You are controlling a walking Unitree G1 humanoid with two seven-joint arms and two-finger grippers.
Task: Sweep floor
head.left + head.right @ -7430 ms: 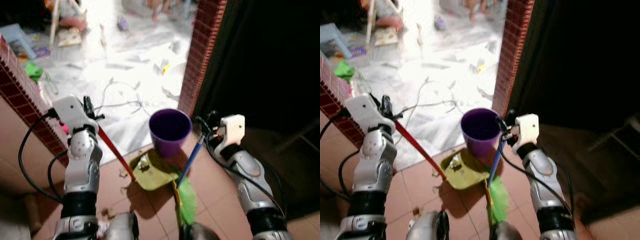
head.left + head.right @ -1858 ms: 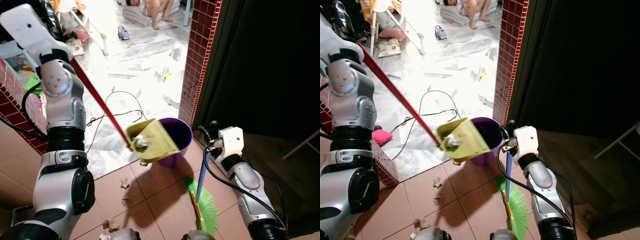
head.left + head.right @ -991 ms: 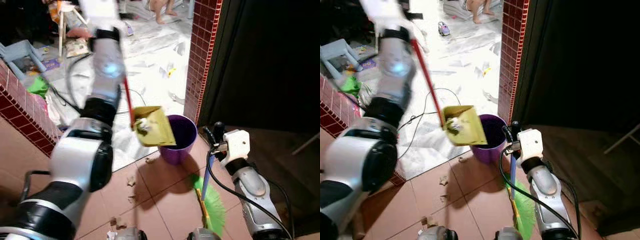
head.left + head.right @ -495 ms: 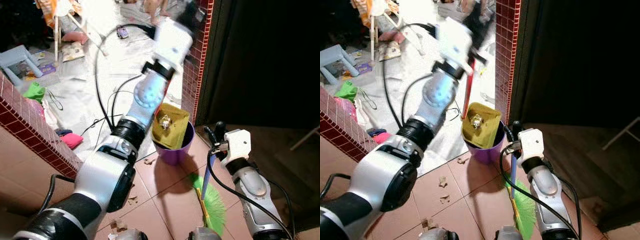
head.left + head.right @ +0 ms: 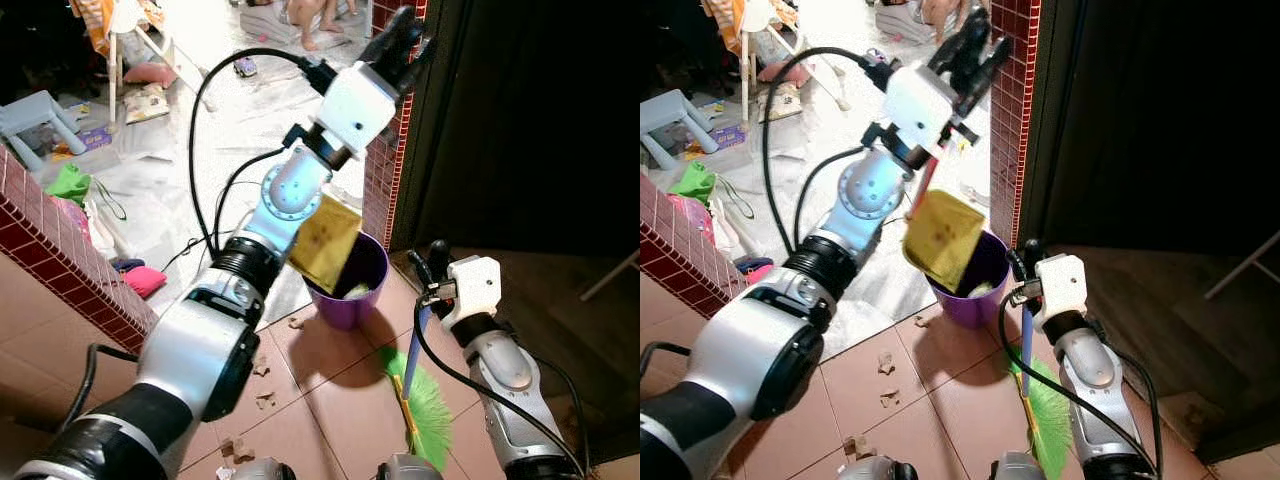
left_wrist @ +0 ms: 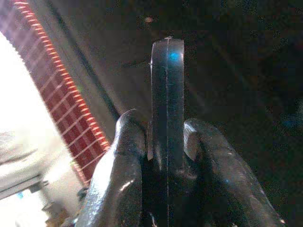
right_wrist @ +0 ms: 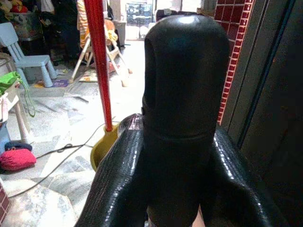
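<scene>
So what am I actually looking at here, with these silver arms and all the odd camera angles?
A humanoid robot is sweeping. Two pictures come from cameras in its head, looking down; two from cameras on its wrists. The left end effector, raised high, grips the red handle of a yellow dustpan, tipped steeply over a purple bucket on the tiled floor. The right end effector holds the blue handle of a green broom, bristles on the floor. Small scraps lie on the tiles.

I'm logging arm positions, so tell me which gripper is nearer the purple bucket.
Right. The right gripper sits well above and to the right of the purple bucket's rim, shut on the broom handle. The left gripper is raised high above it, holding the tipped dustpan.
</scene>
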